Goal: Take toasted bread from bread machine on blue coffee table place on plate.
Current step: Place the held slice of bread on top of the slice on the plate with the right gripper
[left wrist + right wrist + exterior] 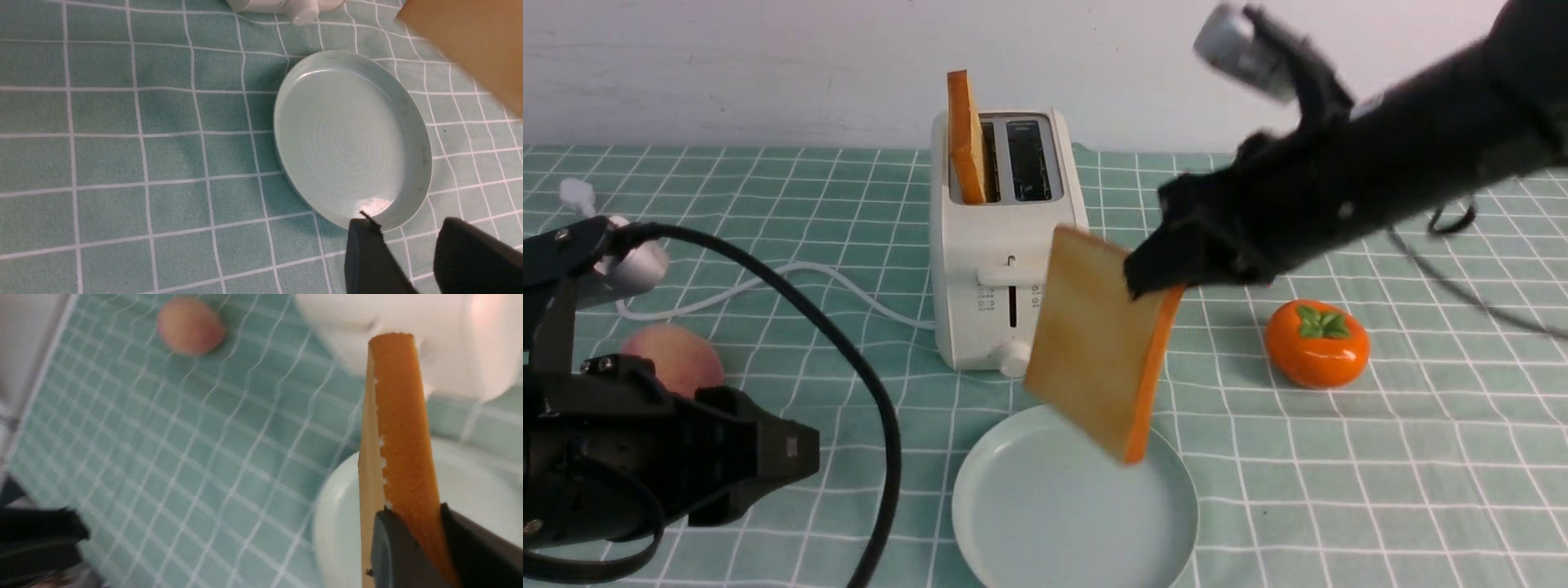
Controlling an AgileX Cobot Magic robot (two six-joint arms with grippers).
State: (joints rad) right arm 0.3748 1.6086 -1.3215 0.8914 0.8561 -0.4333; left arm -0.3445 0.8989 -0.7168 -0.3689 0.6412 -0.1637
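The blue coffee table (1380,457) with its mint-green grid cloth fills most of the scene. The white bread machine (988,245) stands at the middle, far side, with its lever and knob facing the camera. The plate (1045,523) lies just in front of it and has nothing on it.

One slice of toasted bread (1094,343) hangs in the air over the far part of the plate, in front of the bread machine. It is tilted: the broad pale face looks to the robot's left, the orange crust edge to the right, and one corner points down at the plate. The right gripper (1156,273) is closed on its upper edge.

The second slice (966,139) stands upright in the left slot, narrow edge toward the camera.

The left gripper (412,253) hovers well above the table, left of the plate, fingers apart, holding nothing.

An orange fruit (1316,343) lies right of the bread machine, a peach (674,359) far left
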